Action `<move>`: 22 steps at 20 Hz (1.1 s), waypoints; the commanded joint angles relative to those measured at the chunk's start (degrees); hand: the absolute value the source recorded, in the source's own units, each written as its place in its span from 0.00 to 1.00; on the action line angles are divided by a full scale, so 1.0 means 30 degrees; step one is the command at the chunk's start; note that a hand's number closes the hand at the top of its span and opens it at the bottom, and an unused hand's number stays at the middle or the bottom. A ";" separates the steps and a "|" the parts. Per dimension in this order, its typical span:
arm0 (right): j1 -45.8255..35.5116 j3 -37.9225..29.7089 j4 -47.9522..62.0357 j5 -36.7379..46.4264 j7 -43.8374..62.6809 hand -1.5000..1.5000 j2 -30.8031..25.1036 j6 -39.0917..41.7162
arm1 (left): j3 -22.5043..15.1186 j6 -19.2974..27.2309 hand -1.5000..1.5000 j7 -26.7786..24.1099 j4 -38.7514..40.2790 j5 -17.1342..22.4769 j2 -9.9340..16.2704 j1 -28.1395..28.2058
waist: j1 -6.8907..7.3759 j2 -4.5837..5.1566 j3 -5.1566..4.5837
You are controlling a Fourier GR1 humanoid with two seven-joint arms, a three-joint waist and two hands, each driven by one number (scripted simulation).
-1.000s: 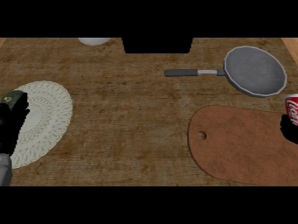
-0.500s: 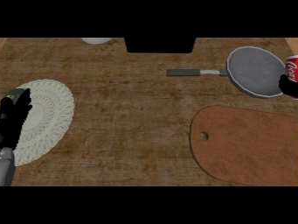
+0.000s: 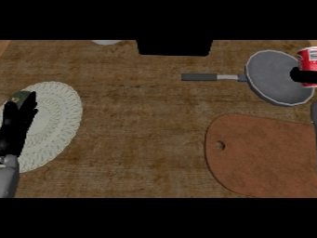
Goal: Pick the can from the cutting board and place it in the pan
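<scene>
A red can (image 3: 312,60) with a white label is held in my right hand (image 3: 312,76), whose fingers curl round its lower part at the view's right edge. The can hangs above the right rim of the grey pan (image 3: 277,76), whose dark handle points left. The brown cutting board (image 3: 264,155) lies below the pan with nothing on it; my right forearm crosses its right side. My left hand (image 3: 13,125) rests open, fingers up, over the white woven mat at the left.
A white woven mat (image 3: 58,121) lies at the left on the wooden counter (image 3: 147,116). A black box (image 3: 175,47) and a white dish (image 3: 107,42) sit at the back edge.
My right hand has carried the can from over the cutting board's right edge up and away, to the pan's right rim. The left hand has stayed still.
</scene>
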 commanded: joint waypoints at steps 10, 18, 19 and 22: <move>-0.3515 -0.3724 0.9637 -0.4257 -0.5966 1.00 -0.0937 -0.4591 | -0.0148 -0.0293 0.50 -0.0145 0.0412 -0.0076 -0.0079 -0.1075 | 0.0721 0.0468 0.0093; -0.3420 -0.5129 1.1529 -0.6005 -0.9534 0.00 -0.1076 -0.4944 | -0.0648 -0.0087 0.50 0.0274 -0.0261 -0.0286 -0.0614 -0.1078 | 0.1121 0.0621 0.0147; -0.4137 -0.5231 1.1696 -0.6092 -0.9318 0.00 -0.1558 -0.4756 | -0.0379 -0.0142 0.50 0.0139 0.0007 -0.0260 -0.0276 -0.1480 | 0.1067 0.0607 0.0119; -0.3922 -0.5951 1.1414 -0.6903 -1.0919 0.00 -0.1525 -0.5750 | -0.0493 -0.0371 0.50 -0.0271 -0.0149 -0.0112 -0.0491 -0.0468 | 0.1325 0.0599 0.0133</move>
